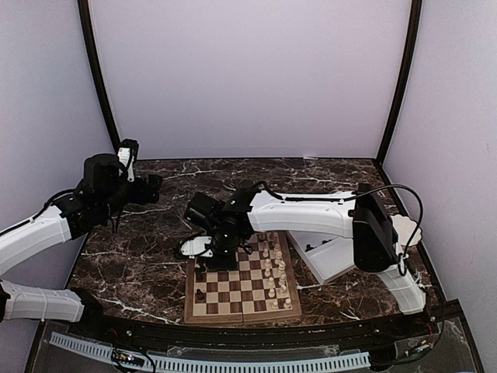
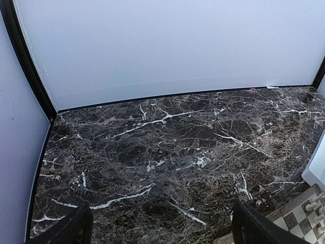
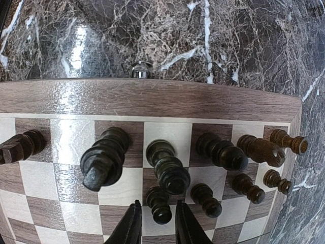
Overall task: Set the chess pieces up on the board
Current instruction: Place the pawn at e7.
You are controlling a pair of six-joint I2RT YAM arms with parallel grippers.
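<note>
Right jaws: parted only narrowly, fingertips [image 3: 133, 223] on either side of one dark pawn [image 3: 161, 206]. A sliver of pale square shows beside it, so I judge the pawn set down, not clamped.
Left jaws: spread wide with nothing between them, hovering over bare tabletop [image 2: 167, 142], well apart from the play.
Board [image 1: 189, 291]: flat on the tabletop; my right arm [image 1: 311, 214] reaches across to its far-left corner.
Dark chess pieces [image 3: 167, 168]: the right wrist view shows six larger figures in the edge row and four pawns in the row before it, all apparently upright. One lone dark figure [image 1: 200, 295] stands near the near-left corner.
Cream pieces [image 1: 273, 268]: along the board's right side.
White tray [image 1: 330, 260]: just beside the board, a few dark pieces in it showing past the arm.
Step in hand, as I read it: seating a dark pawn in the second row, with the setup partly done.
Next move calls for: wider jaws, then a straight lift so that neither tip brushes the neighbouring pawn [image 3: 205, 200] or the tall figure just ahead, then fetching another dark piece.
</note>
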